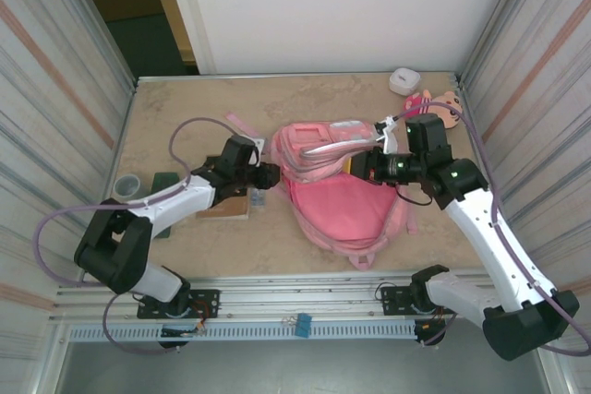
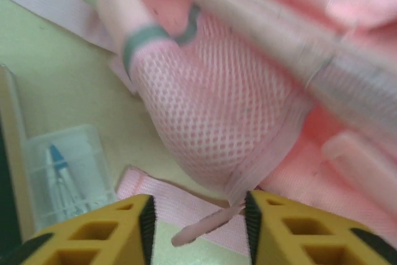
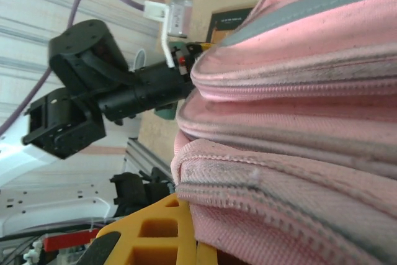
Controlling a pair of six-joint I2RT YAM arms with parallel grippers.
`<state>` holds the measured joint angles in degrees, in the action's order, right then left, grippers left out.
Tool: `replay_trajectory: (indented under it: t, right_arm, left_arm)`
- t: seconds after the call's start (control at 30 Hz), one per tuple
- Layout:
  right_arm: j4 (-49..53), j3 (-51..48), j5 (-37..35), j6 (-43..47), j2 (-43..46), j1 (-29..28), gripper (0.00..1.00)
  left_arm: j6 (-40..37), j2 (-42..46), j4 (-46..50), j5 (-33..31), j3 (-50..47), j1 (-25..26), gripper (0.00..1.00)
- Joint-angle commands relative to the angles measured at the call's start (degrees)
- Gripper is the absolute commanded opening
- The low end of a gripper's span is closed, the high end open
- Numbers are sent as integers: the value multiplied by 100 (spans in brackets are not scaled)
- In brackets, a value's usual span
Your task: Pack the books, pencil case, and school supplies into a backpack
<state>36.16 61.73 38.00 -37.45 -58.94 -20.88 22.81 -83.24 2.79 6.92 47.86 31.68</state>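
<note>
Top external: pink backpack [image 1: 342, 205] w/ pale trim

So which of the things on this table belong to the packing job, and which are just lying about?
For the job: backpack, book, small clear case of blue-tipped pieces.
Lying about: plush doll, small white object by the back wall.
</note>
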Motion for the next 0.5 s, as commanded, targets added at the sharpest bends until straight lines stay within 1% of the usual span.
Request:
replay_trajectory:
  t: [0.0,0.03,0.13,0.23,0.3,0.33,0.37,0.4,0.43,0.47]
  right_arm:
    - [-1338,-350,-322,-342,84,32,3]
    - [-1553,-417,-390,-281,50,33,3]
    - [-1792,-409,-416,62,-167,32,4]
    - [-2110,-443,-392,321,-385,34,7]
    - [-2353,-524,-394,379,-552,34,9]
    - [-2421,-556,-411,365,-635,40,12]
    - [-2455,-573,-425,328,-727,34,17]
    - [-2430,-596,-416,257,-810,21,22]
    - [-2343,-593,-435,211,-861,-1,28]
    - [-2140,-597,-541,187,-894,-60,36]
  left_arm:
    - [102,755,11,-105,4,-13,49]
    - [164,1033,22,-108,-114,-13,51]
    - [198,1867,120,-89,-432,-6,55]
    - [292,2438,413,-332,-632,-13,59]
    - [366,2706,702,-515,-688,-17,63]
    - [407,2772,827,-587,-696,-25,66]
    - [450,2815,923,-625,-695,-50,67]
    - [512,2832,1028,-632,-691,-90,70]
    - [614,2819,1141,-645,-677,-148,75]
    - [766,2788,1309,-658,-643,-251,80]
